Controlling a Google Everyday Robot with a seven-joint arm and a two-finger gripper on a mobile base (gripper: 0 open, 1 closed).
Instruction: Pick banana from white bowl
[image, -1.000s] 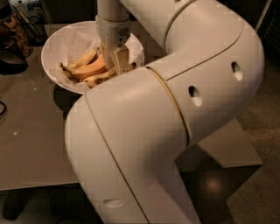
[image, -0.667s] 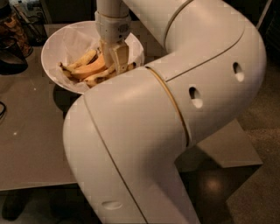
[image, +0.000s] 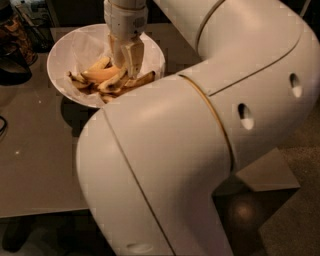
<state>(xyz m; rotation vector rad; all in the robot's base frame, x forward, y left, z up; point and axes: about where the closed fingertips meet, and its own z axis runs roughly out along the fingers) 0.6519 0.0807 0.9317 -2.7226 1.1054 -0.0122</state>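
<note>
Dim room, with a grey table (image: 35, 165) along the left side and dark floor to the right. Dark clutter (image: 15, 45) stands at the table's far left edge; its nature cannot be determined. Most of the view is taken up by the white arm (image: 200, 125), which bends from the foreground up and over to the far end of the table. On that far end sits the white bowl (image: 62, 55), round and wide, lined with crinkled white paper (image: 85, 42). Several bananas lie in a loose pile on the near side of the bowl. They are yellow to orange with dark brown ends, and appear overripe. The brightest banana (image: 102, 74) lies across the middle of the pile, just left of the tool. The gripper (image: 129, 70) points straight down inside the bowl, with its tip down at the pile. It is closed, but whether it is gripping fruit cannot be told from this angle. Judgement: the gripper has closed and is rising, and no fruit is seen clear of the bowl. The next move calls for a confirmed hold on one banana, then a continued straight vertical lift that clears the rim without dragging the paper or neighbouring fruit.
</note>
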